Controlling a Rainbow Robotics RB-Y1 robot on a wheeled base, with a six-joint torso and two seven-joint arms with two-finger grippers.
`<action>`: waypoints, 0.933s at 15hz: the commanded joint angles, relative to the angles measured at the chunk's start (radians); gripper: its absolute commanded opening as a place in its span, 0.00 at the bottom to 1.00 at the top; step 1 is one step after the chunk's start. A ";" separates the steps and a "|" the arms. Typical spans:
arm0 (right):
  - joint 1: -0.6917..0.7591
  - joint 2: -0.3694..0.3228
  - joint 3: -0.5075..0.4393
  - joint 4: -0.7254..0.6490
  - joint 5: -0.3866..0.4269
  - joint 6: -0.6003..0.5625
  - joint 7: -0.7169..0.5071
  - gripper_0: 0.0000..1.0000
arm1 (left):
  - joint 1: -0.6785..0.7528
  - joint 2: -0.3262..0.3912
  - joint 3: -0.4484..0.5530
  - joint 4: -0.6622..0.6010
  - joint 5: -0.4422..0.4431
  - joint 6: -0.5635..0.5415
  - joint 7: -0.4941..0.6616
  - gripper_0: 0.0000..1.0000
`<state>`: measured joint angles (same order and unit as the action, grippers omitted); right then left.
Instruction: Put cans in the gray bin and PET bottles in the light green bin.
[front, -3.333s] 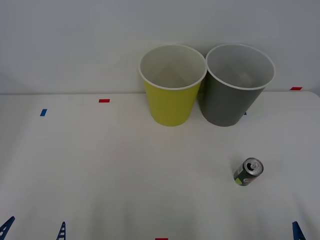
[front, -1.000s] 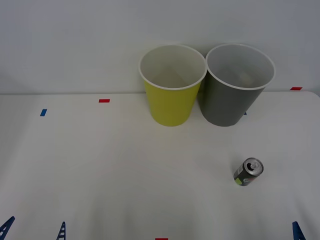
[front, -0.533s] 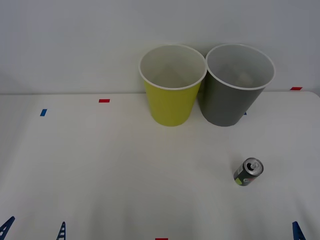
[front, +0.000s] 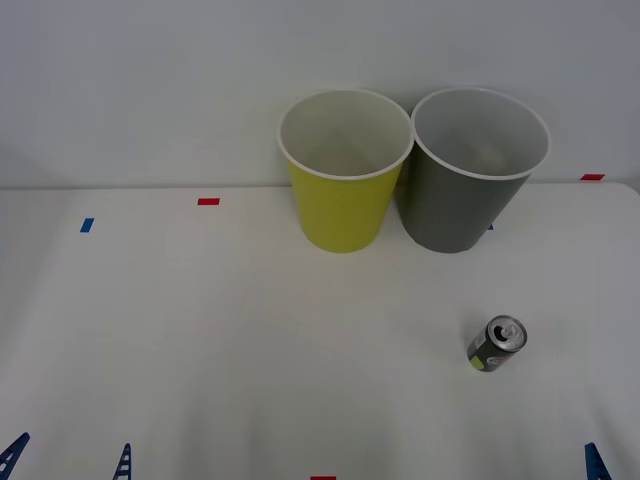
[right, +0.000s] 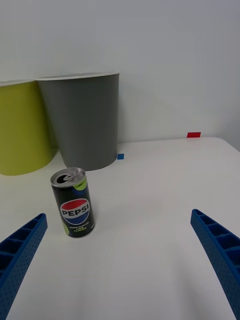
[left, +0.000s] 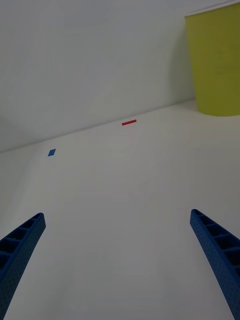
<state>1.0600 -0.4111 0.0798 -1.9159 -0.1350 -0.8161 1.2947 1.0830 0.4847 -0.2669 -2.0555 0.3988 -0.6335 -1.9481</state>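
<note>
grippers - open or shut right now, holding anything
Left gripper: jaws open, holding nothing.
Right gripper: jaws open, holding nothing; the can stands ahead.

The left gripper (left: 120, 260) is seen low over the white table (left: 120, 200), its two blue ribbed fingers (left: 20, 250) spread wide apart with nothing held between them. Well ahead, at the far edge by the pale wall (left: 90, 60), the light green bin (left: 217, 62) is partly cut off. A red tape mark (left: 129, 122) and a blue tape mark (left: 51, 152), probably stuck flat, are found on the table.
</note>
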 joint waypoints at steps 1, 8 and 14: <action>0.000 0.000 0.000 0.000 0.000 0.000 0.000 1.00 | 0.000 0.000 0.000 0.000 0.000 0.000 0.000 1.00; -0.052 0.035 0.046 0.071 -0.012 -0.028 0.041 1.00 | 0.000 0.000 0.000 0.000 0.000 0.000 0.000 1.00; -0.069 0.035 0.071 0.156 0.017 -0.124 0.118 1.00 | 0.000 0.000 0.000 0.000 0.000 0.000 0.000 1.00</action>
<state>0.9941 -0.3756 0.1449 -1.7642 -0.1259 -0.9378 1.3993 1.0829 0.4847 -0.2669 -2.0555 0.3988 -0.6335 -1.9482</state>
